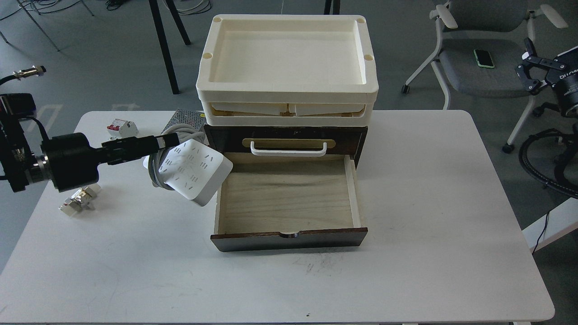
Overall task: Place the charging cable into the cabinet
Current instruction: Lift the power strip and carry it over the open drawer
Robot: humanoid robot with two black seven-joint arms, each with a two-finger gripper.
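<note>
The charging cable (194, 170), a white power strip with its cord coiled around it, hangs tilted in the air at the left edge of the open drawer. My left gripper (165, 142) is shut on it at the cord side and holds it above the table. The cabinet (356, 137) is a dark brown box in the middle of the table. Its lower pale wood drawer (286, 198) is pulled out and has nothing in it. The upper drawer with the white bar handle (289, 149) is closed. My right gripper (528, 72) is far off at the right edge, over the floor, its fingers apart.
Cream plastic trays (286, 95) are stacked on the cabinet. A perforated metal box (183, 119), a white-and-red circuit breaker (121, 127) and a small metal part (77, 201) lie on the white table (429, 203) at the left. A grey chair (481, 63) stands behind at the right.
</note>
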